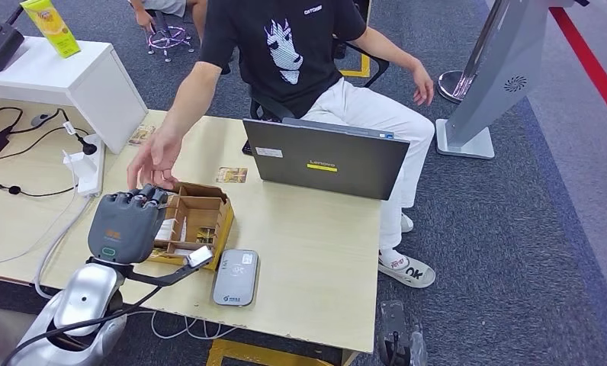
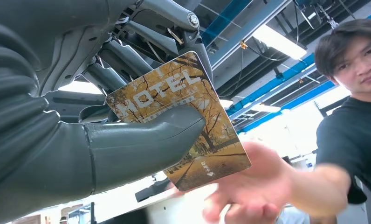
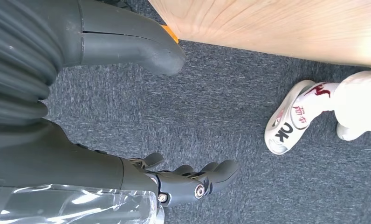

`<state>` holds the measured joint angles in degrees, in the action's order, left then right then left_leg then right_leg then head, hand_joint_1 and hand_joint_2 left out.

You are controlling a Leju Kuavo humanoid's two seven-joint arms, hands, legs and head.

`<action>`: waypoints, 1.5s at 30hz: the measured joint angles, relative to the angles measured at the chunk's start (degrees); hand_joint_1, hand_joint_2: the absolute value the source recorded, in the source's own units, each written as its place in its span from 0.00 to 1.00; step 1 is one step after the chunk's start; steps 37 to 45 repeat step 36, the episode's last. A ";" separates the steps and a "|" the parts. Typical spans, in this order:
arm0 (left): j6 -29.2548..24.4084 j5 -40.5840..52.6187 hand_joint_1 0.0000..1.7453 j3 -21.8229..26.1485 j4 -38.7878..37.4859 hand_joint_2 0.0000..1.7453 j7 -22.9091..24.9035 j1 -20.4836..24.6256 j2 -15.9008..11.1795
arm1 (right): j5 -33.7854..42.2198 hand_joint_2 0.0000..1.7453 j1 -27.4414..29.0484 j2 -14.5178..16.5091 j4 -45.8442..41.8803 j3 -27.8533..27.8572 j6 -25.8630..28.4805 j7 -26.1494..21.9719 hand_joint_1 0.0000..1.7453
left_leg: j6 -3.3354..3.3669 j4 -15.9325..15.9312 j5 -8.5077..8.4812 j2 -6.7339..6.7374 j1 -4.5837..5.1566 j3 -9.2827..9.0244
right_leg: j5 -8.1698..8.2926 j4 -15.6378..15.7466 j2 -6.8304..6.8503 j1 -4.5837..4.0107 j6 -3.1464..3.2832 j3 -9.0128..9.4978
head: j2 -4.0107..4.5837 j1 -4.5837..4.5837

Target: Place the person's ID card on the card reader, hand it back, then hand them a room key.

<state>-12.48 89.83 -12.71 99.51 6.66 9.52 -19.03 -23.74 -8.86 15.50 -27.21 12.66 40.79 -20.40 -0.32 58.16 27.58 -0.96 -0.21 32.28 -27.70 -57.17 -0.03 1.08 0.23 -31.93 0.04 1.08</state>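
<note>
1. You had the left hand (image 1: 125, 225) raised over the near-left part of the table (image 1: 316, 252); its thumb (image 2: 141, 144) and fingers (image 2: 127, 60) pinched the room key (image 2: 179, 116), a card printed "HOTEL" with autumn trees.
2. The person's hand (image 2: 249, 186) lay open, palm up, just beyond the card's free edge; whether it touched the card could not be told. The step in hand, as judged, was the key handover.
3. To do it well, you would hold the card steady, offer its free half, and loosen the pinch only once the person's fingers close on it.
4. The cardboard box (image 1: 197, 221) sat directly under the raised hand, the card reader (image 1: 236, 278) just beside it near the front edge, the laptop (image 1: 323, 156) toward the far edge; open tabletop lay to the right.
5. The right hand (image 3: 188, 179) hung beside the table above the carpet, fingers loosely apart, holding nothing.
</note>
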 joint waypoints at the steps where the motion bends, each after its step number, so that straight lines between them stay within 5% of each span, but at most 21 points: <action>1: 0.00 0.00 1.00 0.01 0.08 1.00 -0.01 0.01 0.03 | 0.00 1.00 0.00 0.00 -0.01 0.01 0.00 0.00 0.00 | 0.00 0.00 0.00 0.00 0.00 0.00 | 0.00 0.00 0.00 0.00 0.00 0.00 | 0.00 0.00; 16: 0.47 0.00 1.00 1.08 2.32 1.00 -2.16 1.71 1.35 | -0.34 1.00 0.03 0.01 -0.03 0.18 0.00 0.27 0.00 | 0.00 0.00 0.00 0.00 0.00 0.04 | 0.00 0.00 -0.01 0.00 0.00 -0.02 | 0.00 0.00; 20: 0.05 0.00 0.06 1.09 2.32 1.00 -1.81 1.70 1.35 | -0.34 1.00 0.07 0.02 -0.08 0.32 0.00 0.27 0.00 | 0.00 0.00 0.00 0.00 0.00 0.11 | 0.00 0.00 -0.01 0.00 0.00 -0.08 | 0.00 0.00; 21: 0.03 0.00 0.00 1.10 2.32 1.00 -1.78 1.69 1.35 | -0.34 1.00 0.08 0.02 -0.08 0.36 0.00 0.27 0.00 | 0.00 0.00 0.00 0.00 0.00 0.12 | 0.00 0.00 -0.01 0.00 0.00 -0.09 | 0.00 -0.01; 30: -2.92 0.00 0.00 1.13 2.32 1.00 -1.36 0.85 1.45 | -0.25 1.00 0.19 0.02 -0.56 0.66 0.00 0.48 0.00 | 0.00 0.00 0.00 0.00 0.01 0.14 | 0.00 0.00 0.00 0.01 -0.01 -0.10 | 0.00 -0.01; 36: -10.19 -0.44 0.00 3.64 4.15 1.00 -8.10 -1.18 5.32 | 3.63 1.00 0.61 0.07 -1.21 2.49 0.00 2.58 0.00 | 0.00 0.01 0.00 -0.05 0.02 0.15 | 0.00 0.00 0.05 0.02 -0.01 -0.09 | 0.00 0.00; 45: -10.19 -0.44 0.00 3.64 4.15 1.00 -8.10 -1.18 5.32 | 3.63 1.00 0.61 0.07 -1.21 2.49 0.00 2.58 0.00 | 0.00 0.01 0.00 -0.05 0.02 0.15 | 0.00 0.00 0.05 0.02 -0.01 -0.09 | 0.00 0.00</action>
